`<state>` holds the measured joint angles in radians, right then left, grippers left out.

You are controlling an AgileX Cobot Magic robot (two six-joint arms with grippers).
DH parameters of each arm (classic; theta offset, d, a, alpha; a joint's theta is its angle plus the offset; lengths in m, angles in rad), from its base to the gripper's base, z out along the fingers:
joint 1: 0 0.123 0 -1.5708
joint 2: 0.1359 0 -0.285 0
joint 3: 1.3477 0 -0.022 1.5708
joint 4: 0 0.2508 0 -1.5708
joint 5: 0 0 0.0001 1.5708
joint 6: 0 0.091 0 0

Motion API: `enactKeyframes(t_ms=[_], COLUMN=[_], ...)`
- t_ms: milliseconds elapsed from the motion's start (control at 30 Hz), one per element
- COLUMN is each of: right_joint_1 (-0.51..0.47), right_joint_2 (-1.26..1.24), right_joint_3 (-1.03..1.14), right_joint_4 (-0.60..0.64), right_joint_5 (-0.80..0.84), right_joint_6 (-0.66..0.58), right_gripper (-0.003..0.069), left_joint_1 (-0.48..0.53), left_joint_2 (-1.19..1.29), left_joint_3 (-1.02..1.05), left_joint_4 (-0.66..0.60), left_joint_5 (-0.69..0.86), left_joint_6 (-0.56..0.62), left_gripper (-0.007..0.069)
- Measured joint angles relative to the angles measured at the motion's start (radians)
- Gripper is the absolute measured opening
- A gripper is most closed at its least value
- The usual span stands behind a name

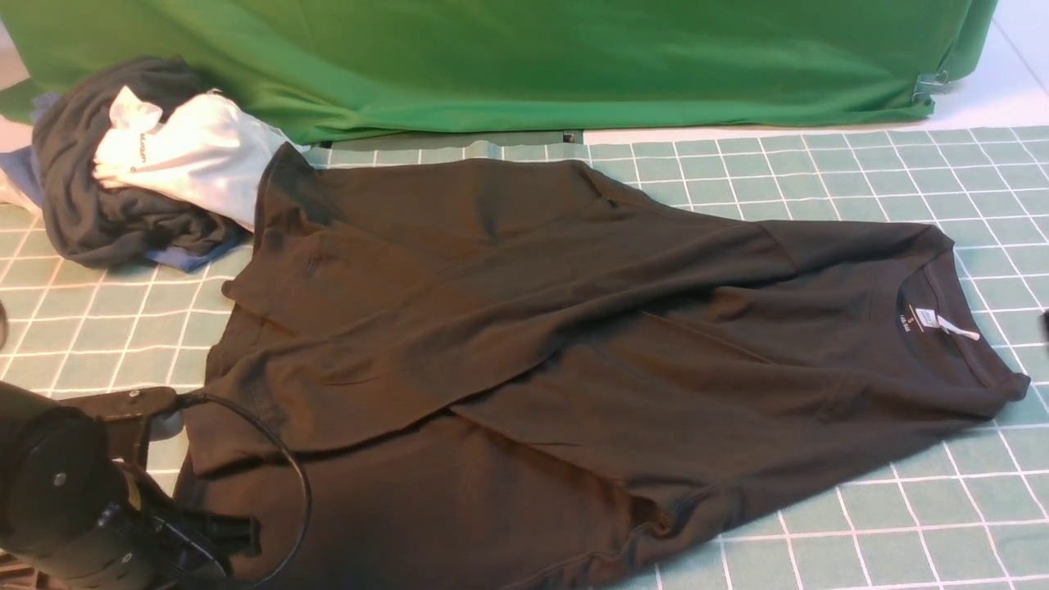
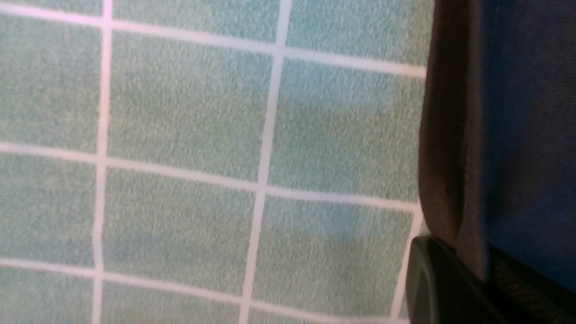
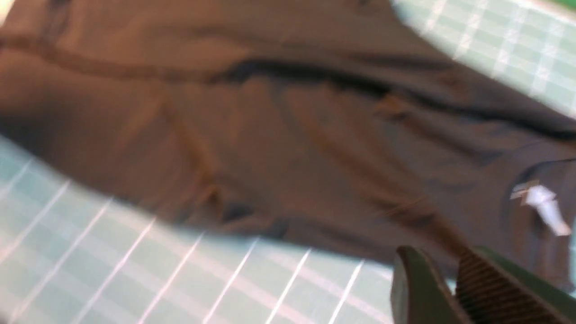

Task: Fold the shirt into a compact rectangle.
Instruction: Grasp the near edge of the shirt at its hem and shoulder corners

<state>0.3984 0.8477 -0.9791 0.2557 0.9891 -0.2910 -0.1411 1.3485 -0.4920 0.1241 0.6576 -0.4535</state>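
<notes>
Front view bright, even, sharp; soft shadows in folds of shirt. Right wrist view motion-blurred. Left wrist view close, soft, grainy.

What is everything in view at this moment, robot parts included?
shirt: one, black, spread across the middle of the mat, partly folded over itself
neck label: one, white, inside the shirt's collar, at the right
heap of clothes: one, dark grey, white and blue, far left beside the shirt
backdrop cloth: one, green, along the far edge
clip: one, metal, at the backdrop's right end
mat: one, pale green with white grid, under shirt and heap
left arm: one, black, near left, with black cable
left fingers: dark, shut on the shirt's edge
right fingers: dark green, near the collar end; blurred, open or shut unclear
</notes>
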Motion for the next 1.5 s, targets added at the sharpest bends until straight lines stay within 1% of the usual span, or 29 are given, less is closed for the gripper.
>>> enactKeyframes(t_ms=[100,133,167,233,267,367,400,500,600,667,800,1100,1267,1333,1367,1433,1467,1500], right_joint_1=[0.003,0.004,0.029,0.081,0.087,0.264,0.302,0.383,0.437,0.452,0.472,0.478,0.478,0.478,0.478,0.478,0.478,0.478], right_joint_2=[0.088,0.095,0.154,0.215,0.220,0.348,0.379,0.467,0.580,0.641,0.754,0.935,0.966,0.969,0.969,0.969,0.969,0.969], right_joint_3=[-0.003,-0.003,-0.003,-0.003,-0.003,-0.005,-0.005,-0.005,-0.005,-0.005,-0.006,-0.006,-0.011,-0.017,-0.017,-0.019,-0.020,-0.020], right_joint_4=[0.077,0.077,0.104,0.108,0.108,0.065,0.044,-0.015,-0.056,-0.060,-0.064,-0.092,-0.095,-0.096,-0.096,-0.107,-0.111,-0.112], right_joint_5=[0.082,0.087,0.113,0.104,0.100,0.003,-0.018,-0.073,-0.163,-0.220,-0.328,-0.476,-0.506,-0.505,-0.505,-0.506,-0.503,-0.499], right_joint_6=[-0.092,-0.098,-0.134,-0.151,-0.153,-0.162,-0.162,-0.162,-0.162,-0.164,-0.190,-0.208,-0.204,-0.194,-0.194,-0.191,-0.190,-0.189], right_gripper=[0.0143,0.0143,0.0143,0.0143,0.0143,0.0146,0.0153,0.0198,0.0300,0.0348,0.0388,0.0395,0.0394,0.0339,0.0329,0.0134,0.0090,0.0074], left_joint_1=[0.000,0.000,0.000,0.000,0.000,0.000,0.000,0.000,0.000,0.000,0.000,0.000,0.000,0.000,0.000,0.000,0.000,0.000], left_joint_2=[-0.055,-0.060,-0.112,-0.177,-0.183,-0.305,-0.322,-0.345,-0.346,-0.346,-0.346,-0.346,-0.346,-0.346,-0.346,-0.346,-0.346,-0.346], left_joint_3=[0.000,0.000,0.001,0.001,0.001,-0.018,-0.022,-0.027,-0.029,-0.029,-0.031,-0.031,-0.031,-0.031,-0.031,-0.031,-0.031,-0.031], left_joint_4=[-0.029,-0.029,-0.043,-0.051,-0.051,-0.043,-0.029,0.003,0.013,0.016,0.017,0.020,0.022,0.023,0.023,0.023,0.023,0.023], left_joint_5=[0.055,0.063,0.094,0.118,0.121,0.183,0.197,0.220,0.233,0.233,0.232,0.226,0.218,0.218,0.218,0.219,0.221,0.224], left_joint_6=[0.035,0.037,0.045,0.046,0.048,0.054,0.054,0.052,0.052,0.052,0.052,0.066,0.067,0.067,0.067,0.067,0.067,0.067], left_gripper=[0.0023,0.0023,0.0023,0.0023,0.0023,0.0023,0.0023,0.0023,0.0023,0.0023,0.0023,0.0023,0.0023,0.0023,0.0023,0.0023,0.0023,0.0023])
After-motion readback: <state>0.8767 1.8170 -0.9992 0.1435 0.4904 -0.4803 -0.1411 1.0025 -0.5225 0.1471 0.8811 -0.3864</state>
